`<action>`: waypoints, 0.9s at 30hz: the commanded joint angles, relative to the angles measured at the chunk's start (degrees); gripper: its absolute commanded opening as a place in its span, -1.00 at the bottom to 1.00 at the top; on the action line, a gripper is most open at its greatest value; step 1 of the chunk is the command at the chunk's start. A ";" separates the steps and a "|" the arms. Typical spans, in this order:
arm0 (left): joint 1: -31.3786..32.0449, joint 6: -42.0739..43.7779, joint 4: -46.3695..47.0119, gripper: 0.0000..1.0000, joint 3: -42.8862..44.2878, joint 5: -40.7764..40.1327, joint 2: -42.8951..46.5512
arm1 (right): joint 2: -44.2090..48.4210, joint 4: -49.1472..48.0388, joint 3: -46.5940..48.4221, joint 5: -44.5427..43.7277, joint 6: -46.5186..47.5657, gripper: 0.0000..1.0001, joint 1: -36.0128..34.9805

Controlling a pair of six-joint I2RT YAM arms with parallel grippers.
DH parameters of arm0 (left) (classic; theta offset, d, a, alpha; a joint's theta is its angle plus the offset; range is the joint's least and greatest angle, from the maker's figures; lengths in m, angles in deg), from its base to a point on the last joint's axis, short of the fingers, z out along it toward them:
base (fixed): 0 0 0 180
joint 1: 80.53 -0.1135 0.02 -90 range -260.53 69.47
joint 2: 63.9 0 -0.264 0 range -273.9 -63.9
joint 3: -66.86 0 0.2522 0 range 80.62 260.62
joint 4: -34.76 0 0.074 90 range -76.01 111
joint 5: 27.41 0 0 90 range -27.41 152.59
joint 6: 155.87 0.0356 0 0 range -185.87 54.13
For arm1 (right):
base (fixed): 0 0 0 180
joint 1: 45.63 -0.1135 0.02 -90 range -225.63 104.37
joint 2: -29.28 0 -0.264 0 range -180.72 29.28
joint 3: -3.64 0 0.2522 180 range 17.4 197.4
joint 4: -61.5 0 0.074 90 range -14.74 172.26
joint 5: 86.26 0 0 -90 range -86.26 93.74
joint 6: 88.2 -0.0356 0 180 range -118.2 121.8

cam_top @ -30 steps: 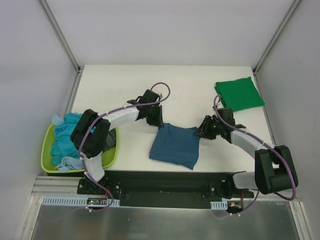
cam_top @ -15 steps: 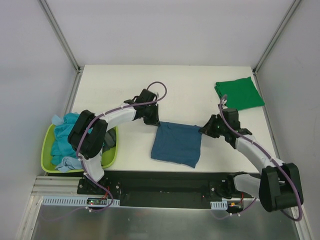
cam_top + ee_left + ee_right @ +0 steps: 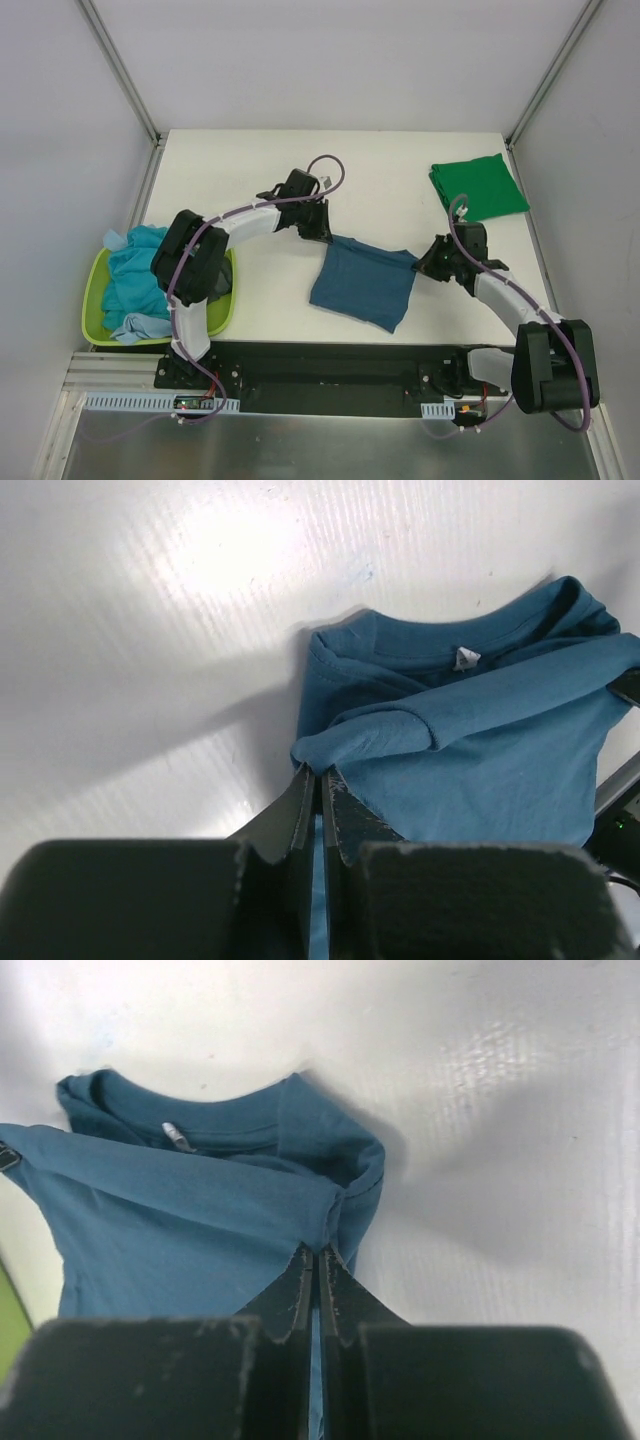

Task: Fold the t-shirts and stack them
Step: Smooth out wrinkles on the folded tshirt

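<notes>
A dark teal-blue t-shirt (image 3: pixel 365 283) hangs stretched between both grippers over the middle of the table. My left gripper (image 3: pixel 326 236) is shut on its upper left corner, and the cloth (image 3: pixel 470 750) bunches at the fingertips (image 3: pixel 336 790). My right gripper (image 3: pixel 424 263) is shut on the upper right corner, pinching a fold of the shirt (image 3: pixel 200 1220). The collar with its tag (image 3: pixel 178 1136) lies on the table below. A folded bright green t-shirt (image 3: pixel 478 187) rests at the far right. Light turquoise t-shirts (image 3: pixel 135 275) fill the basket at the left.
The lime-green plastic basket (image 3: pixel 95 295) stands at the table's near left edge, with dark cloth (image 3: pixel 220 285) showing beside the turquoise pile. Metal frame posts rise at the far corners. The black mounting rail (image 3: pixel 330 365) runs along the near edge.
Both grippers closed on the teal-blue shirt's top corners, shifting the shirt slightly right and away; its top edge is now pulled taut between them.
</notes>
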 commanded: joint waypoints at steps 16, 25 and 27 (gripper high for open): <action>-1.24 2.09 -0.62 -0.51 10.52 2.05 -11.22 | -20.32 -4.49 10.12 -11.89 1.83 -0.77 1.43; -1.25 2.54 -1.77 0.98 3.86 0.82 6.07 | 1.10 3.50 11.27 -10.13 4.11 0.98 2.13; -0.81 2.09 -1.42 0.98 -1.58 -0.41 12.74 | 8.12 6.49 9.70 -11.26 3.86 0.99 2.48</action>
